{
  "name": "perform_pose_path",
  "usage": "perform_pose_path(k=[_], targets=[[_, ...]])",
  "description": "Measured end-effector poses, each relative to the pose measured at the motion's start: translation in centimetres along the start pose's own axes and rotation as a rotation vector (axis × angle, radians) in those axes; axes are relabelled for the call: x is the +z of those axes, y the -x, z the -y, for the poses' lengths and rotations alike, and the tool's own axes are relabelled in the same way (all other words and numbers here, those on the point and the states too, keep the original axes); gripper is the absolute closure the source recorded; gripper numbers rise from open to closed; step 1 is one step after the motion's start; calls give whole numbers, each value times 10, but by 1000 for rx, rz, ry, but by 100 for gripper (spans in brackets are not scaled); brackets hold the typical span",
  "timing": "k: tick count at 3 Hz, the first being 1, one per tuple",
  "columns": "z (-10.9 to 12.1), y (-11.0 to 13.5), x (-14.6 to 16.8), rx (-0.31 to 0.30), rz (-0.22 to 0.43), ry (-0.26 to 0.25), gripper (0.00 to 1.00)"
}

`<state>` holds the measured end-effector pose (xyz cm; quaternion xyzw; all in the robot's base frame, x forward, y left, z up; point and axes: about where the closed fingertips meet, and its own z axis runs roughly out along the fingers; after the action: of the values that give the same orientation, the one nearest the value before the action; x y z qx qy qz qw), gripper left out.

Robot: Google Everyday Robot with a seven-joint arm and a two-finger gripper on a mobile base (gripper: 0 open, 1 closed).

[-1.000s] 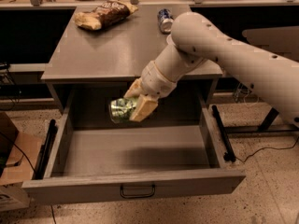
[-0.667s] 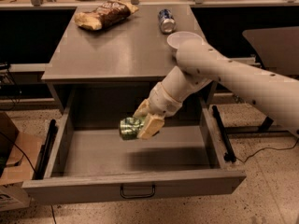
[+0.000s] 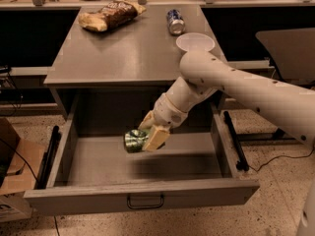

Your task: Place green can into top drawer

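The top drawer is pulled wide open below the grey tabletop, with a small dark handle at the middle of its front panel. My gripper hangs inside the drawer's opening, a little above its floor, and is shut on the green can. The can lies on its side in the fingers, with its end pointing left. The white arm reaches down from the right over the table's front edge.
On the grey table lie a bag of chips at the back left, a blue-and-silver can on its side and a white bowl at the right. A cardboard box stands on the floor at the left.
The gripper has gone down and a little to the right with the green can, from the drawer's back edge deeper into the open drawer.
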<state>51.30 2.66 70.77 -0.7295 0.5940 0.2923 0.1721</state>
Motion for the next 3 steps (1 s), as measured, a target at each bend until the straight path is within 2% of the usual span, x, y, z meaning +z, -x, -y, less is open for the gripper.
perform_pose_path(k=[1,2,3], targets=[[0,-14,50,63,38,26,98],[3,-14,85,87,83,16,76],[6,-13,86,88,86,7,52]])
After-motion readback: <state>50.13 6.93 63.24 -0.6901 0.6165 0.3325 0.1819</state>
